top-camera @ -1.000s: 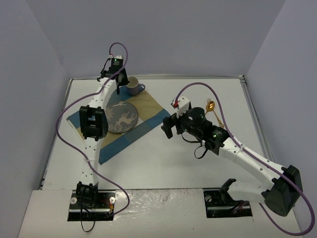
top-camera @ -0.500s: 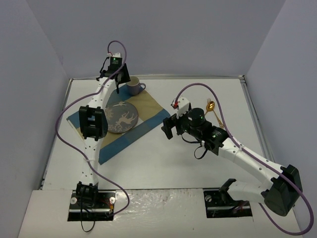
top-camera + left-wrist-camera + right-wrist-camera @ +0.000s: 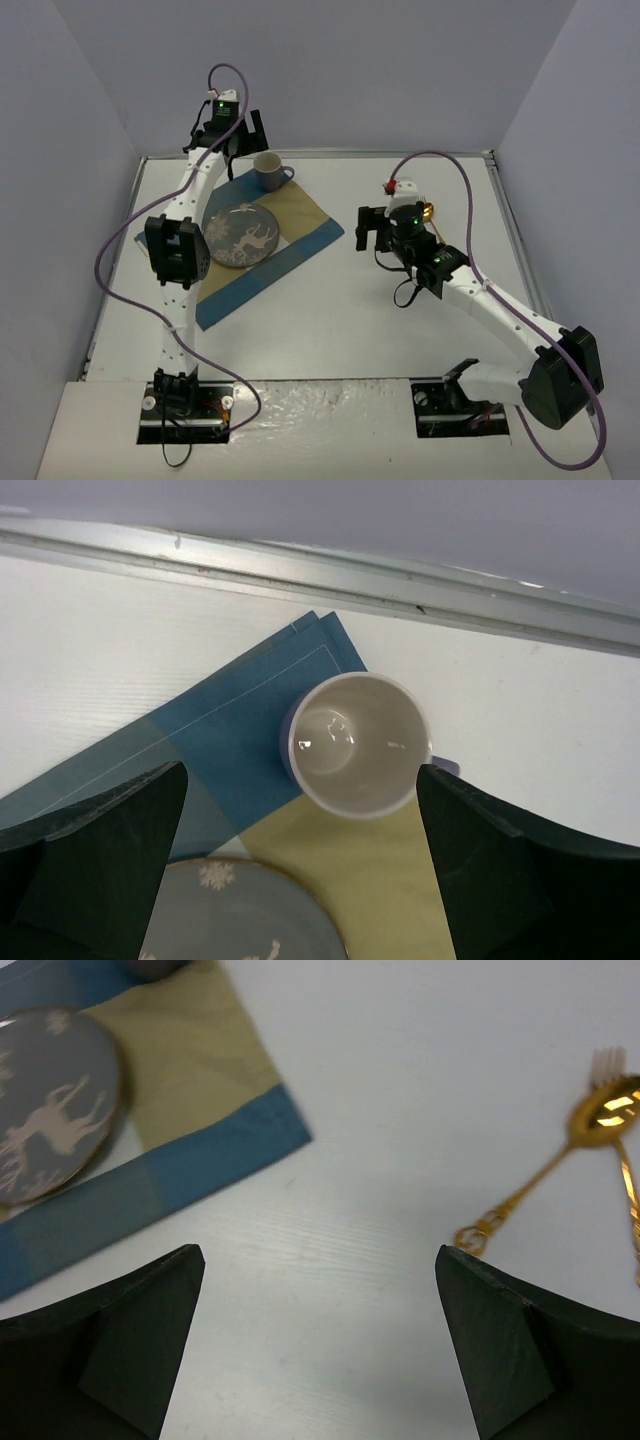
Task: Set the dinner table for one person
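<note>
The dinner table (image 3: 300,330) is a plain white top. On it lies a blue-and-tan placemat (image 3: 285,250) bearing a grey-blue deer plate (image 3: 240,235) and an upright, empty mug (image 3: 268,172) at its far corner. My left gripper (image 3: 245,138) hovers open above the mug (image 3: 358,742), near the back wall, touching nothing. A gold spoon (image 3: 570,1145) and fork (image 3: 625,1175) lie on the bare table at the right. My right gripper (image 3: 320,1252) is open over bare table between the placemat (image 3: 190,1150) and the cutlery, holding nothing.
A raised metal rail (image 3: 400,580) runs along the table's far edge, just behind the mug. Grey walls close in the back and both sides. In the top view the right arm partly hides the spoon (image 3: 427,211).
My left gripper opened and drew up. My right arm swung right, toward the spoon and fork.
</note>
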`<action>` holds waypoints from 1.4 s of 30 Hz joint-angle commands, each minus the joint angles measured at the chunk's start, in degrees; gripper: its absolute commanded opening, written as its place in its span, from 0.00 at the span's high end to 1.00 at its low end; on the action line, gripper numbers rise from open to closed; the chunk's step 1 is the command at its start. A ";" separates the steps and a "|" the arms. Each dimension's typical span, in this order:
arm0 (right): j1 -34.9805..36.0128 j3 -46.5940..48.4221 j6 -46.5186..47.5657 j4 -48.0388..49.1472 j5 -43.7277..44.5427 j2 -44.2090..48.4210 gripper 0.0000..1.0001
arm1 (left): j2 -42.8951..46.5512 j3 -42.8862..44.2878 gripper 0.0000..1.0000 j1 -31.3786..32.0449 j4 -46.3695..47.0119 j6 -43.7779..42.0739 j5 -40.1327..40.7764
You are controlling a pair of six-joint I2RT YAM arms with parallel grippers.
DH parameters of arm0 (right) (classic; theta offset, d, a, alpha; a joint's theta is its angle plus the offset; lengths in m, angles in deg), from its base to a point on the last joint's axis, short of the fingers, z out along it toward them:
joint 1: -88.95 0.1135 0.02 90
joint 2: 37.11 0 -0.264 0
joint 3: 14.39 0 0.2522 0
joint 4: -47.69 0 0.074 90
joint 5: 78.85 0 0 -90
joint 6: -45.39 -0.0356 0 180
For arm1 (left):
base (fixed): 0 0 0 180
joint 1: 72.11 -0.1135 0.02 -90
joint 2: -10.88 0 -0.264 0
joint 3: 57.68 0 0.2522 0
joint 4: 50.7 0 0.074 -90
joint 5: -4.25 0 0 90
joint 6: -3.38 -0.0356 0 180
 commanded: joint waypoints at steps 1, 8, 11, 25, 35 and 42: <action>-8.47 2.48 -11.86 -1.83 9.60 -3.49 0.03 | 17.04 -0.71 0.03 -0.51 0.20 -4.12 2.92; -16.23 6.84 -15.37 -1.98 11.20 -15.08 0.06 | 34.51 -15.12 0.03 -0.60 -6.04 -7.39 7.87; -17.78 9.71 -16.61 -1.95 13.13 -21.10 0.07 | 44.72 -28.04 0.03 -0.60 -4.40 -5.87 10.37; -25.58 16.02 -18.64 1.10 10.75 -37.10 0.25 | 74.62 -66.67 0.03 -0.68 -5.90 -3.83 12.41; -26.76 18.34 -19.15 1.88 10.13 -42.54 0.45 | 80.94 -78.00 0.03 -0.75 -2.65 -4.78 14.18; -26.79 18.34 -19.51 0.96 11.51 -44.88 0.60 | 80.93 -78.13 0.03 -0.77 -2.13 -5.15 14.69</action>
